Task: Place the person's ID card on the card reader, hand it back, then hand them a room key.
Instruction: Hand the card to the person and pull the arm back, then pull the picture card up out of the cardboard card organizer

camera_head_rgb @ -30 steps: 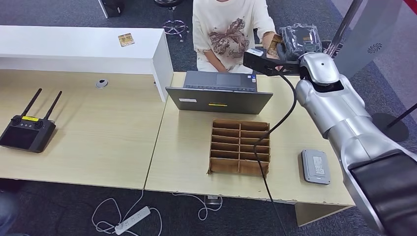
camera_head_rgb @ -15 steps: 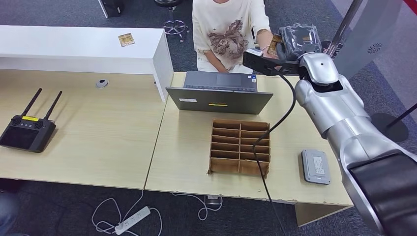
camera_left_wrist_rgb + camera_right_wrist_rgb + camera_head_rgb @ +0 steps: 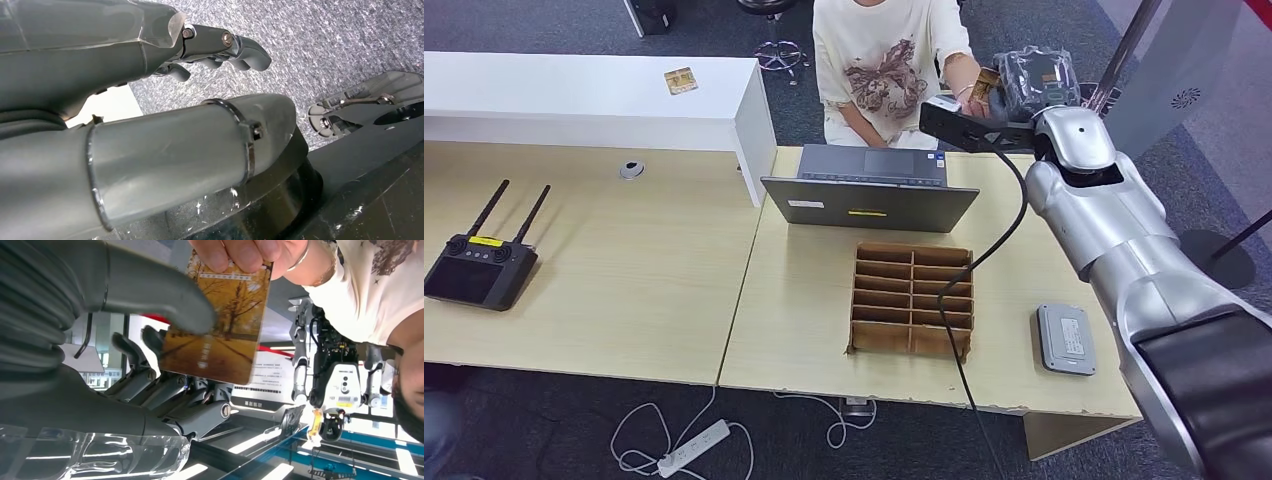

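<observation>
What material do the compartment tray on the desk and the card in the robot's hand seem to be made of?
Compartment tray: apparently plain brown cardboard, matte, with thin folded dividers and a torn corner.
Card: probably glossy plastic, thin and flat, printed with an autumn tree photo; laminated paper is possible. The right hand and a person's hand both hold it.

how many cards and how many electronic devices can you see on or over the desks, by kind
cards: 2, one gripped by the right robot hand and the person's hand (card), one on the white counter
laptop: 1
card reader: 1
remote controller with antennas: 1
total: 5
</observation>
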Robot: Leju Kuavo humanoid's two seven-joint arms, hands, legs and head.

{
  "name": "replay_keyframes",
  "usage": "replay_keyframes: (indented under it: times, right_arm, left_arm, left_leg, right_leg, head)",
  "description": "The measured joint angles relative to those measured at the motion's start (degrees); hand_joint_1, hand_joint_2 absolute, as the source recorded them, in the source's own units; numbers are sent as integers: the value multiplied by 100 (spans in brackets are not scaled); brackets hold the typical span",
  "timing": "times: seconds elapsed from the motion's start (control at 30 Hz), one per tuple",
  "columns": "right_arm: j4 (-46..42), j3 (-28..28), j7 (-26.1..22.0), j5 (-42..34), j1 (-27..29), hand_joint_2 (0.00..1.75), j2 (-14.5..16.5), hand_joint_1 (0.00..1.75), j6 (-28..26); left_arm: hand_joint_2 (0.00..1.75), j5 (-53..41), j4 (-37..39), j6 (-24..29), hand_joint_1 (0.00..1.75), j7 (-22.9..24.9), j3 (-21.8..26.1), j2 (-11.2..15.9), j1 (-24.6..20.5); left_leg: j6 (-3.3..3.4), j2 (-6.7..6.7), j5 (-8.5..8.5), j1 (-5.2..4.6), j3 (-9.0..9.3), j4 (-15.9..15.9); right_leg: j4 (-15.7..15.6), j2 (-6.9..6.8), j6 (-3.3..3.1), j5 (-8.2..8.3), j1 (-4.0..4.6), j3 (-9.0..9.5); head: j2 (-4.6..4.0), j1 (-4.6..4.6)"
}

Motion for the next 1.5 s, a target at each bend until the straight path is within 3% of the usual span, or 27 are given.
replay_keyframes:
  times: [1.03,1.5]
  right_arm:
    - [24,-316,-104,67,31,175,17,0,-136]
    - [25,-647,-370,-106,32,175,46,0,-282]
  left_arm:
    - [0,63,0,51,0,-17,0,3,11]
    - [0,86,0,60,0,-29,0,11,17]
  left_leg:
    - [0,0,0,0,0,0]
    - [0,0,0,0,0,0]
  right_leg:
    - [0,0,0,0,0,0]
    - [0,0,0,0,0,0]
  head:
    - [0,0]
    - [0,0]
